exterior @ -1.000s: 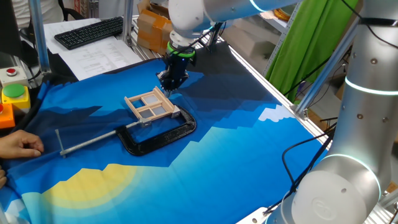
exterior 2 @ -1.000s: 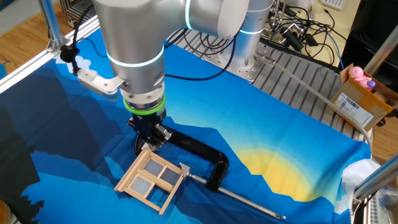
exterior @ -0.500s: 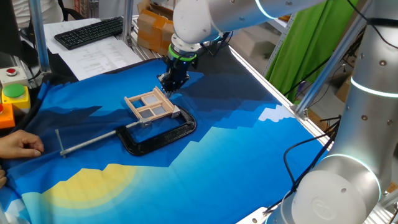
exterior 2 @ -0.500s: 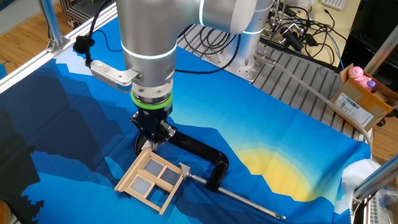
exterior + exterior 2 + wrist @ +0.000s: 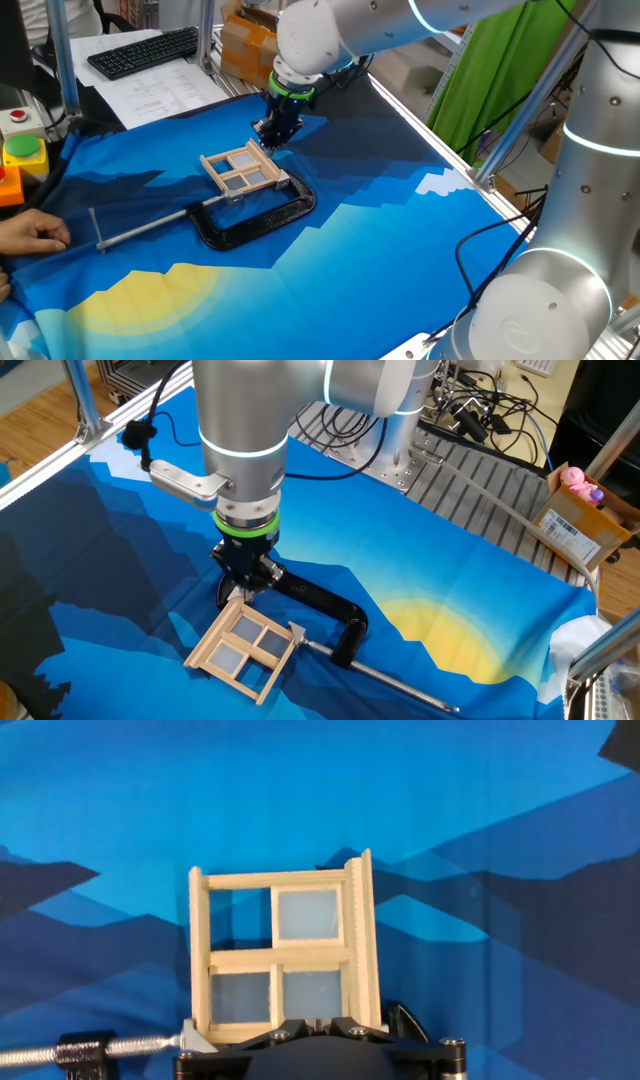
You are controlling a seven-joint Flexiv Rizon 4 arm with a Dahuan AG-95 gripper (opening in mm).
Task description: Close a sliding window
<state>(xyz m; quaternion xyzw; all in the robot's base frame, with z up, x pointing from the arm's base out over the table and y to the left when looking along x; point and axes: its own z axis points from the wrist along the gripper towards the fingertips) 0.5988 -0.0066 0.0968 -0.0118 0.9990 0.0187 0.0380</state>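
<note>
The sliding window [image 5: 243,171] is a small tan wooden frame with three greyish panes, lying flat on the blue cloth. It also shows in the other fixed view [image 5: 243,649] and in the hand view [image 5: 285,955]. Two corners of it are held by a black C-clamp [image 5: 255,220]. My gripper [image 5: 270,137] stands upright at the window's far edge, its tip in the air above the frame in the other fixed view [image 5: 238,592]. In the hand view the gripper [image 5: 318,1020] has its jaws together, right at the frame's near edge. The fourth space looks open to the cloth.
The clamp's metal rod [image 5: 140,228] runs left toward a person's hand [image 5: 30,235]. A keyboard [image 5: 145,50] and papers lie at the back left, and a button box [image 5: 20,150] stands at the left edge. A cardboard box [image 5: 580,520] and cables sit beyond the cloth.
The arm's upper links have shifted a little. The gripper tip and the window stay almost where they were.
</note>
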